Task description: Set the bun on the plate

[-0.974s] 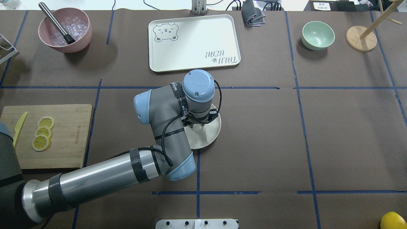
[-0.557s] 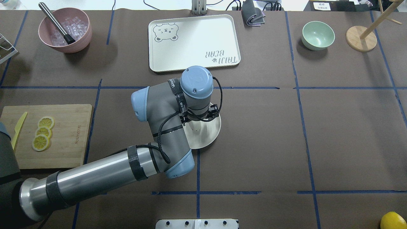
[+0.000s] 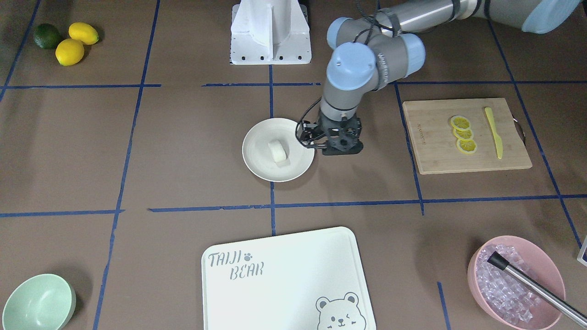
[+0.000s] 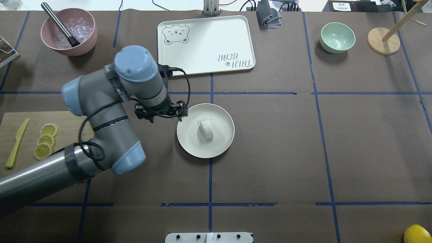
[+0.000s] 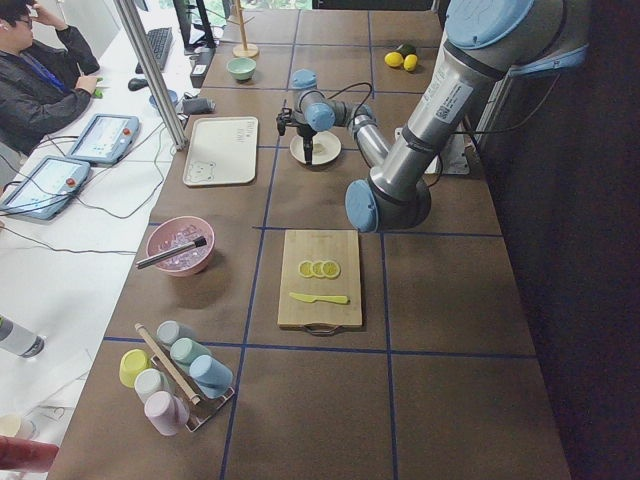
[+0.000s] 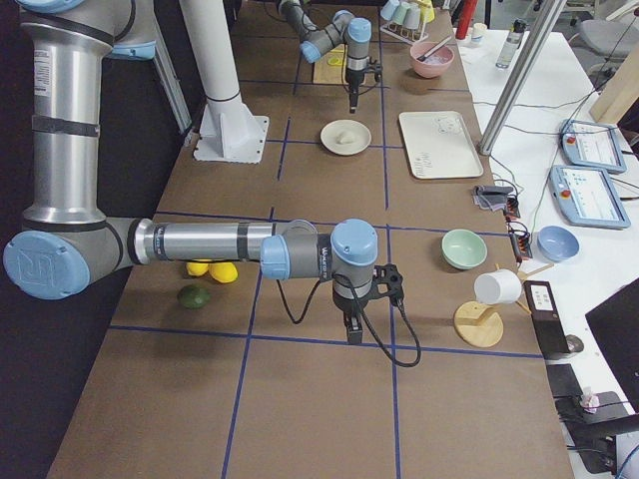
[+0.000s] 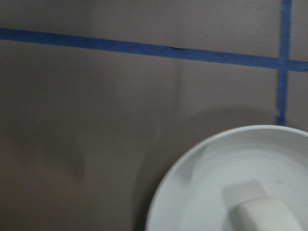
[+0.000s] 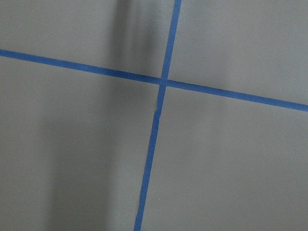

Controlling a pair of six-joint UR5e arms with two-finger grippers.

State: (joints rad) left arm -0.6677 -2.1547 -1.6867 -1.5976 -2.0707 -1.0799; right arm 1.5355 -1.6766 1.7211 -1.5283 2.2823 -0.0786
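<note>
The white bun (image 4: 206,130) lies free in the middle of the round cream plate (image 4: 189,141), near the table's centre. The front view shows the bun (image 3: 278,151) on the plate (image 3: 257,160) too. My left gripper (image 4: 159,115) hangs just off the plate's left rim, above bare table, open and holding nothing; in the front view the left gripper (image 3: 340,147) is on the plate's right. The left wrist view catches the plate (image 7: 192,183) and the bun (image 7: 264,214) at its lower right. My right gripper (image 6: 349,329) shows only in the exterior right view, holding nothing, and I cannot tell whether it is open.
A wooden cutting board (image 4: 67,152) with lemon slices (image 4: 45,141) and a yellow knife (image 4: 15,145) lies left of the arm. The bear board (image 4: 206,44), a pink bowl of ice (image 4: 69,32) and a green bowl (image 4: 337,37) stand at the back.
My left arm has swung left, from above the plate to beside its left rim. The bun, earlier between the fingers, now lies uncovered on the plate.
</note>
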